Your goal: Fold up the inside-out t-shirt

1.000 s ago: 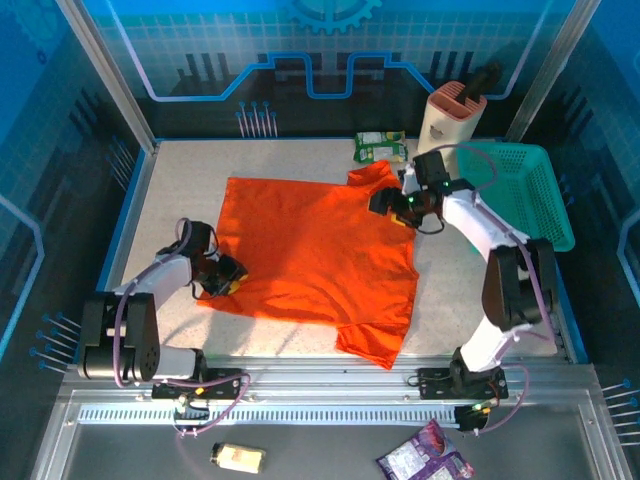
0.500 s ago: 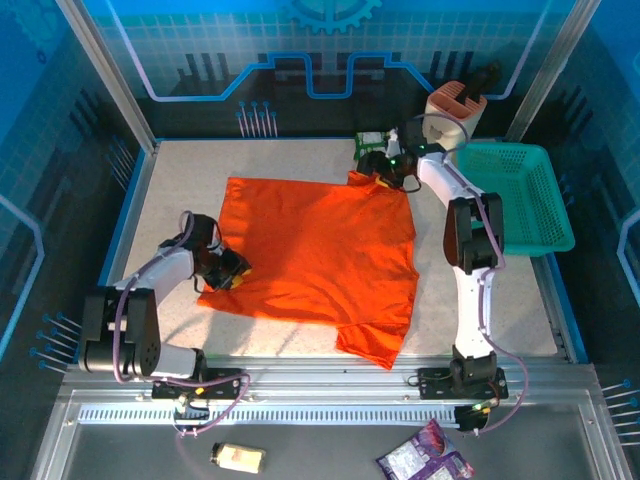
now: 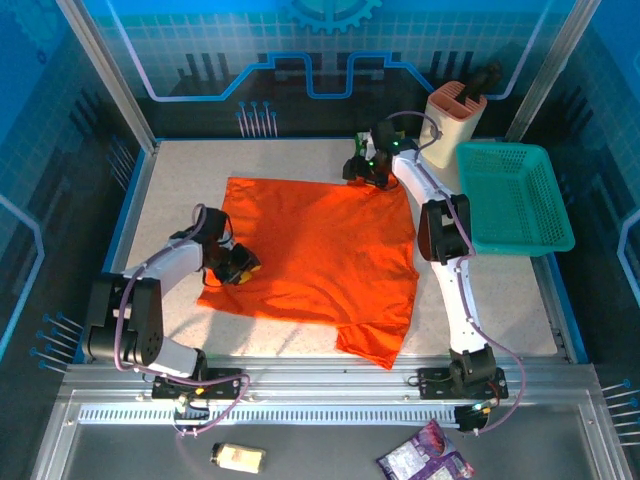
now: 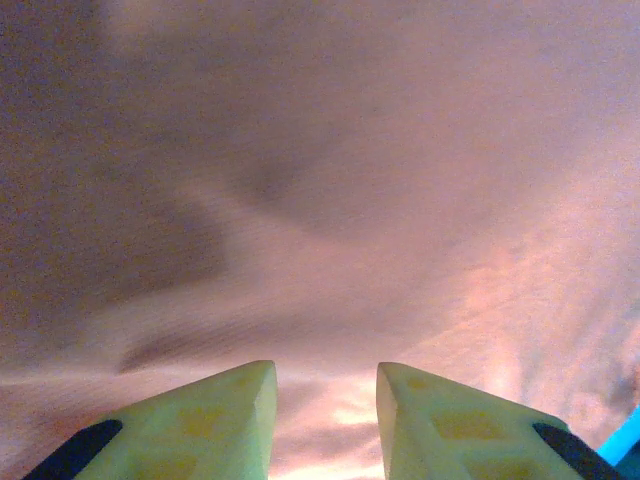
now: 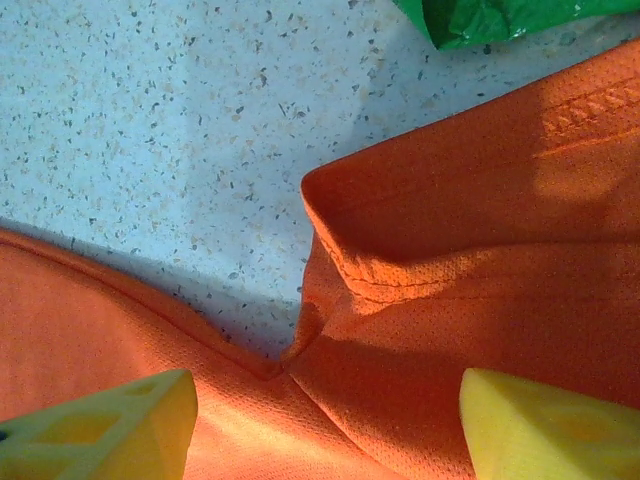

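The inside-out t-shirt (image 3: 320,250) is bright orange and lies spread flat across the table's middle. One sleeve points to the near edge and the other to the back right. My left gripper (image 3: 243,266) lies low at the shirt's left edge. In the left wrist view its jaws (image 4: 327,400) stand narrowly apart with wrinkled cloth (image 4: 330,200) in the gap and close in front. My right gripper (image 3: 360,168) hovers open over the back right sleeve. Its yellow fingers (image 5: 100,430) straddle the seam where the sleeve (image 5: 470,200) meets the body (image 5: 100,310), and nothing is held.
A green packet (image 5: 490,15) lies on the speckled table (image 3: 180,180) just behind the sleeve. A beige holder (image 3: 452,120) stands at the back right, with a teal mesh basket (image 3: 515,195) beside it. Metal frame posts and panels border the table.
The right arm has swung from the shirt's right side to the back, over the sleeve, its jaws slightly narrower. The left gripper has slid a little right, further onto the shirt.
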`<control>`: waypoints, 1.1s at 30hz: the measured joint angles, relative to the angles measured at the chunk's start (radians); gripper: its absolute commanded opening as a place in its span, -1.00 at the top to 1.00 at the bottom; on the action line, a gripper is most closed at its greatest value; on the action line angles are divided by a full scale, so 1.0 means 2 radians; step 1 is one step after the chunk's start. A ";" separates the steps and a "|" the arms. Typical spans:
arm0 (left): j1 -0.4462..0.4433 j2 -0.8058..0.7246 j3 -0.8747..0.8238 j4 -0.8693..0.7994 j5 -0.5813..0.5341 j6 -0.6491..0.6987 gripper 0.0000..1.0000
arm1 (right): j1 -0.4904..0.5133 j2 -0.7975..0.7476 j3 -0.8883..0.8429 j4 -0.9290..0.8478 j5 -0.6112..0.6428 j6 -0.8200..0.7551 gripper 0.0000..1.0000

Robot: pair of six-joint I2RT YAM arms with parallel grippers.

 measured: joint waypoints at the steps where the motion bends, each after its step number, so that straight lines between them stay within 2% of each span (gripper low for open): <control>1: -0.004 0.003 0.010 0.000 0.000 0.000 0.35 | 0.000 0.002 0.005 0.000 -0.005 -0.001 -0.42; 9: -0.028 0.029 0.041 0.004 0.000 0.000 0.34 | 0.012 0.050 0.049 0.023 -0.028 0.005 -0.42; 14: -0.028 0.029 0.033 0.004 0.000 0.000 0.34 | 0.017 0.060 0.052 0.075 -0.050 0.031 -0.43; 25: -0.028 0.042 -0.019 0.005 -0.015 0.000 0.34 | 0.017 0.089 0.052 0.253 -0.080 0.108 -0.47; 33: -0.028 0.025 -0.038 0.027 -0.012 0.000 0.34 | 0.006 0.085 0.051 0.282 -0.109 0.118 -0.46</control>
